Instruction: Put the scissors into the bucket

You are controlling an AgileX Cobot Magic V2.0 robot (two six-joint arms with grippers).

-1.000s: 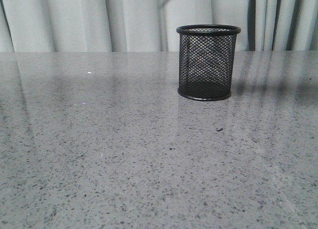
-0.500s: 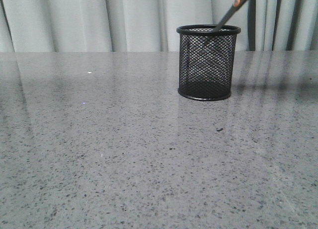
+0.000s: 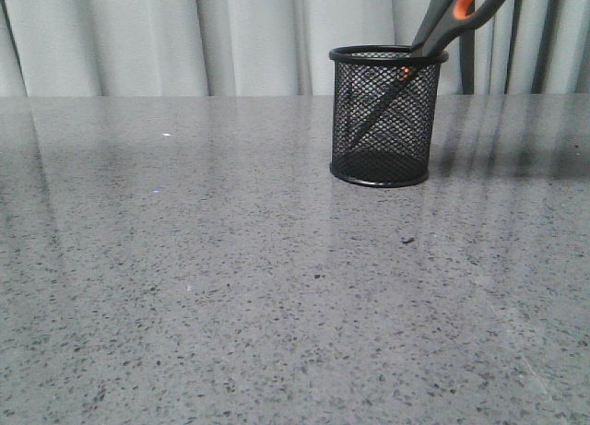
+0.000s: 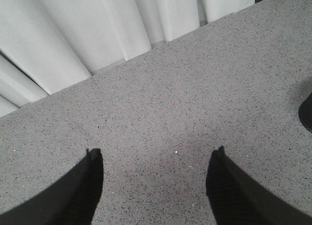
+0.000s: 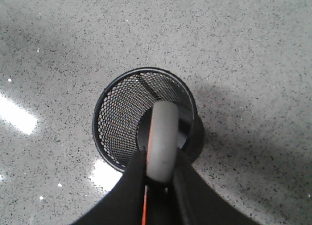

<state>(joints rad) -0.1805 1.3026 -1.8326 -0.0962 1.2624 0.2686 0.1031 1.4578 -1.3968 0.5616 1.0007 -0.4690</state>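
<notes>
On the grey tabletop (image 3: 230,287), seen from the front: bucket (image 3: 383,121) upright, scissors (image 3: 433,33) slanting blades-down inside. From the left wrist: left hand (image 4: 153,178) spread wide, holding nothing. From the right wrist: right hand (image 5: 158,183) clamped on scissors handle (image 5: 161,142) above bucket.

The left claw (image 4: 155,181) is seen with its two dark fingers (image 4: 87,186) spread wide apart, nothing held between them, and bare speckled grey tabletop (image 4: 185,108) is shown in the gap. Pale pleated curtains (image 4: 97,30) are seen hanging just beyond the tabletop's far edge. A small dark rounded shape (image 4: 307,110) is cut off at the frame's edge; what it is cannot be told.
</notes>
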